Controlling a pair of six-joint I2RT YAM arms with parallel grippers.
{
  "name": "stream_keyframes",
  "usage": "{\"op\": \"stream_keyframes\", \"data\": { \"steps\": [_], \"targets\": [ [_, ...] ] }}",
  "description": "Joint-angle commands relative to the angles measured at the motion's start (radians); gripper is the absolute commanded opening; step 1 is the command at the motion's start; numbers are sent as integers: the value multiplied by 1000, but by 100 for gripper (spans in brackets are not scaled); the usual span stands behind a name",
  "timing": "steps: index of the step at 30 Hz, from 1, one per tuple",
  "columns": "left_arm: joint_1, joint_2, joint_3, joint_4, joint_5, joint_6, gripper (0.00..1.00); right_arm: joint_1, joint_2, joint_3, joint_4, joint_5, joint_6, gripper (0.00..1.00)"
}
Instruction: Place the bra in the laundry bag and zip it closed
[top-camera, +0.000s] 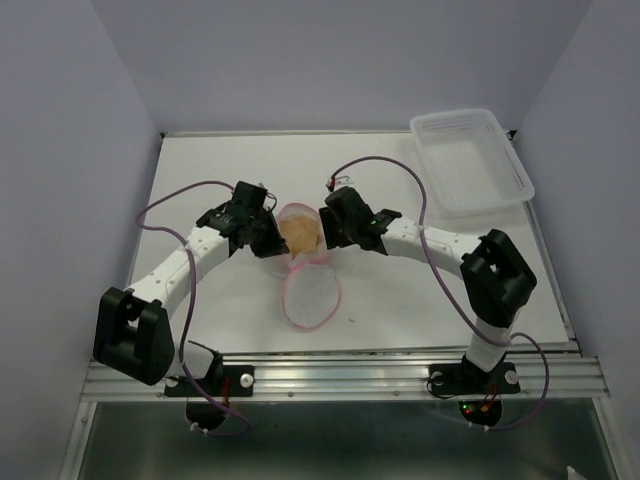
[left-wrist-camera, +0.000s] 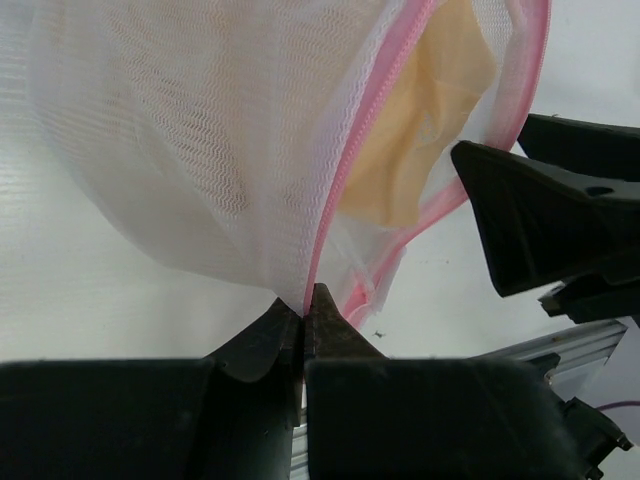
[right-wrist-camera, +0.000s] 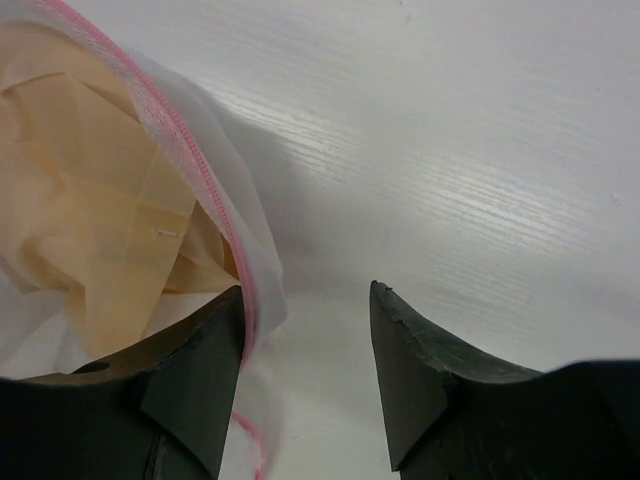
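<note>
The white mesh laundry bag (top-camera: 305, 270) with a pink zipper rim lies mid-table, its mouth open between my two grippers. The tan bra (top-camera: 299, 232) sits inside its far half and shows through the opening in the left wrist view (left-wrist-camera: 420, 130) and the right wrist view (right-wrist-camera: 90, 210). My left gripper (left-wrist-camera: 303, 300) is shut on the bag's pink zipper rim (left-wrist-camera: 345, 180) at the bag's left side (top-camera: 268, 238). My right gripper (right-wrist-camera: 308, 300) is open at the bag's right edge (top-camera: 328, 232), its left finger (right-wrist-camera: 200, 370) touching the pink rim (right-wrist-camera: 190, 150), which lies between the fingers.
A clear rectangular plastic basket (top-camera: 470, 160) stands at the far right corner. The bag's lower flap (top-camera: 312, 295) lies toward the near edge. Purple cables loop beside both arms. The metal rail (top-camera: 340, 375) runs along the near edge.
</note>
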Motion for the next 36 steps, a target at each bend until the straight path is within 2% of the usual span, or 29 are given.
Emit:
{"op": "stream_keyframes", "data": {
  "steps": [1,2,4,5,7,8,14,19,28,36],
  "targets": [
    [6,-9,-19,21,11,8,0,1,39,70,5,41,25,57],
    [5,-12,-22,28,12,5,0,1,44,70,6,33,31,44],
    [5,-17,-29,33,12,0,0,1,45,73,8,30,37,30],
    [5,-18,-28,33,14,-1,0,1,39,70,8,38,37,17],
    [5,-20,-16,30,9,-3,0,1,25,71,8,39,29,8],
    [5,-18,-10,24,9,-4,0,1,3,73,6,32,23,1],
    [-10,-11,153,-13,45,14,0,1,-111,145,-37,-8,-53,1],
    [-20,-34,288,-79,-11,26,0,1,-237,177,-61,18,-84,1],
    [-20,61,293,-55,61,46,0,1,-236,180,-115,-7,-104,1],
    [-18,94,222,-27,12,30,0,-28,-170,111,-136,13,-54,4]
  ]
}}
